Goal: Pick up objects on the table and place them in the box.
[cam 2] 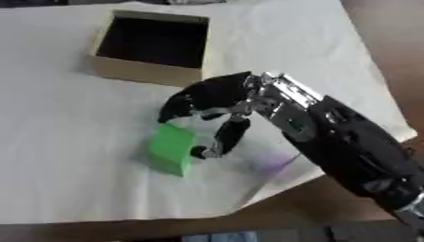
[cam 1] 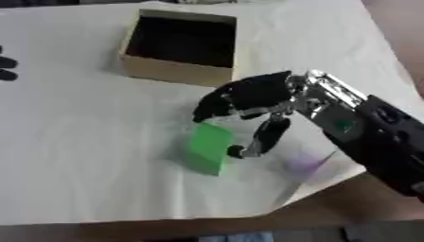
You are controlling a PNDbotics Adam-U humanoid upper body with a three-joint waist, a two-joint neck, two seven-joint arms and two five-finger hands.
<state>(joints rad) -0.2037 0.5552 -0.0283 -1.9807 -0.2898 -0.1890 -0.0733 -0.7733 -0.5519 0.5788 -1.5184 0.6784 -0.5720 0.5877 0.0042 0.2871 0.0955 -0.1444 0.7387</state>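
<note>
Right hand (cam 1: 248,97) curled over the green block (cam 1: 208,147) — fingers arched above its top edge, thumb (cam 1: 263,137) reaching down its right side, tip touching or almost touching the block's face. Looks like a pinch just closing; whether contact is made on both sides cannot be told. Block apparently resting on the white-covered bench (cam 1: 75,156), tilted slightly, on the near side of the box (cam 1: 180,46) and a little toward its right, with a clear gap of cloth between the two. Just right of the block, under the forearm, a faint purple smudge (cam 1: 304,163) — an object or a mark, too blurred to say. Box open-topped, cardboard, interior dark; nothing visible inside, though the bottom is too shadowed to be sure. Left hand (cam 1: 6,62) only a few dark fingertips at the left edge, level with the box; curled or straight, cannot tell. By the look of things, early in the task: no object seen deposited, grasp on the green block under way, then lift, carry up to the box and release to follow, with the purple thing possibly after it.
</note>
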